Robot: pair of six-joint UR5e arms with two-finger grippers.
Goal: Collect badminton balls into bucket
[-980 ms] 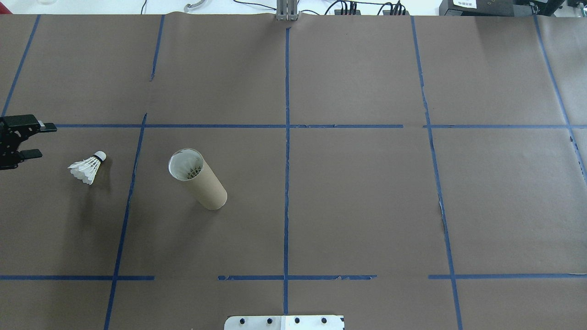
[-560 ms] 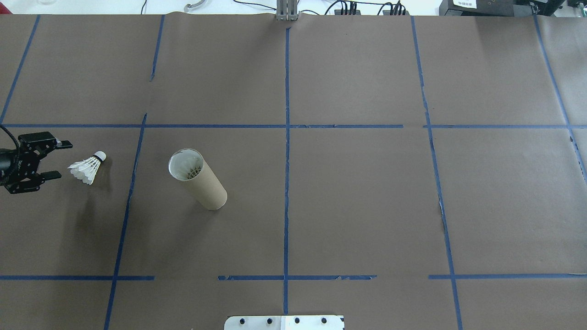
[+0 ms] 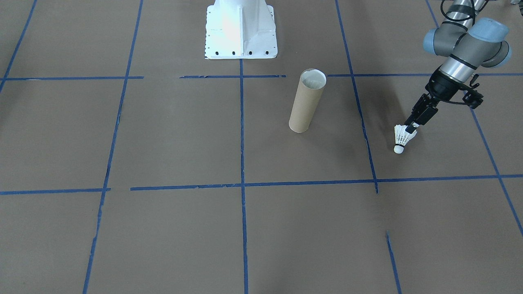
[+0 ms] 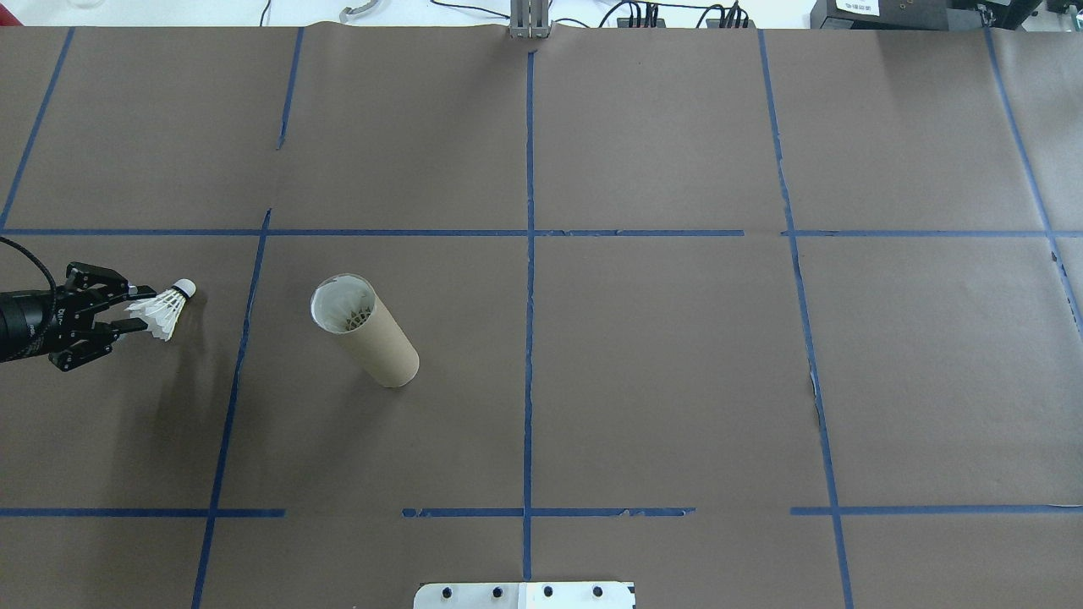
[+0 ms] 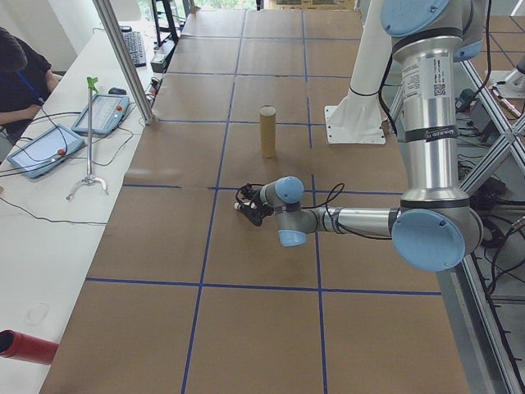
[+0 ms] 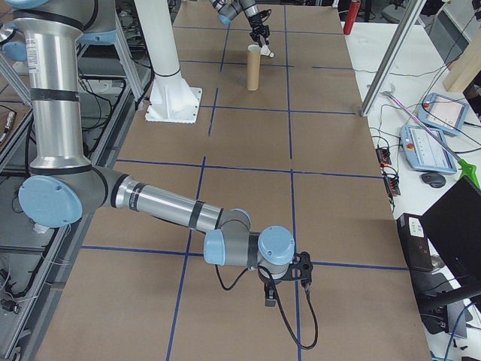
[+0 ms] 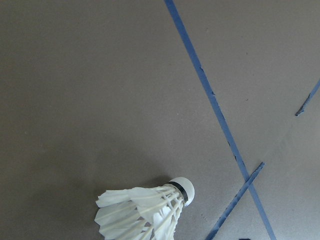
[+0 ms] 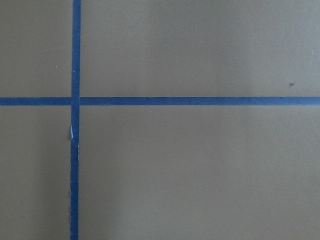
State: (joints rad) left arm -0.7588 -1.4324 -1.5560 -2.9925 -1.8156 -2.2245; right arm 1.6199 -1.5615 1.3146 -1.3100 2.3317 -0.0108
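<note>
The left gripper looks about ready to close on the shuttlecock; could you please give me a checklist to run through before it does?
1. Left gripper open: ok, fingers spread.
2. Shuttlecock between the fingers: ok for the feather end; the cork tip points away.
3. Shuttlecock resting on the table: ok.
4. Bucket upright, mouth open: ok; feathers already show inside.
5. Path from shuttlecock to bucket free: ok, bare paper between them.
6. Right gripper out of the way: ok, seen only in the right side view, far from both.
</note>
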